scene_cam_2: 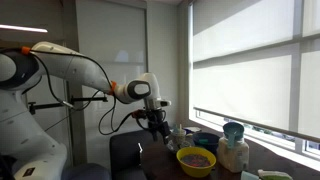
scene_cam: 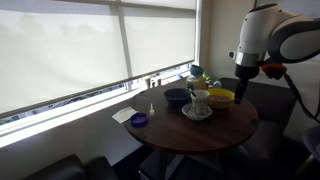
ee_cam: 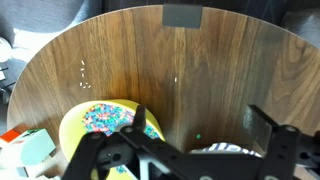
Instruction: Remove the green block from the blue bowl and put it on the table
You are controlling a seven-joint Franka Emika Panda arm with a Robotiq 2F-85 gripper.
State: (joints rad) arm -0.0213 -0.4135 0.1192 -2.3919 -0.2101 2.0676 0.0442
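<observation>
The blue bowl [scene_cam: 176,97] stands on the round brown table [scene_cam: 215,132], towards the window side; it also shows in an exterior view [scene_cam_2: 206,141]. The green block shows in an exterior view. In the wrist view a tiny green speck [ee_cam: 198,136] lies on the wood [ee_cam: 180,60]; I cannot tell what it is. My gripper [scene_cam: 247,69] [scene_cam_2: 158,123] hangs well above the table near the yellow bowl, away from the blue bowl. In the wrist view its jaws [ee_cam: 200,118] are spread wide and empty.
A yellow bowl [scene_cam: 221,97] [scene_cam_2: 196,160] [ee_cam: 100,125] holds colourful bits. A striped cup on a saucer [scene_cam: 198,104] stands mid-table. A small blue-purple dish [scene_cam: 139,120] and white paper [scene_cam: 123,115] lie at one edge. A green leafy thing [scene_cam: 198,73] stands by the window.
</observation>
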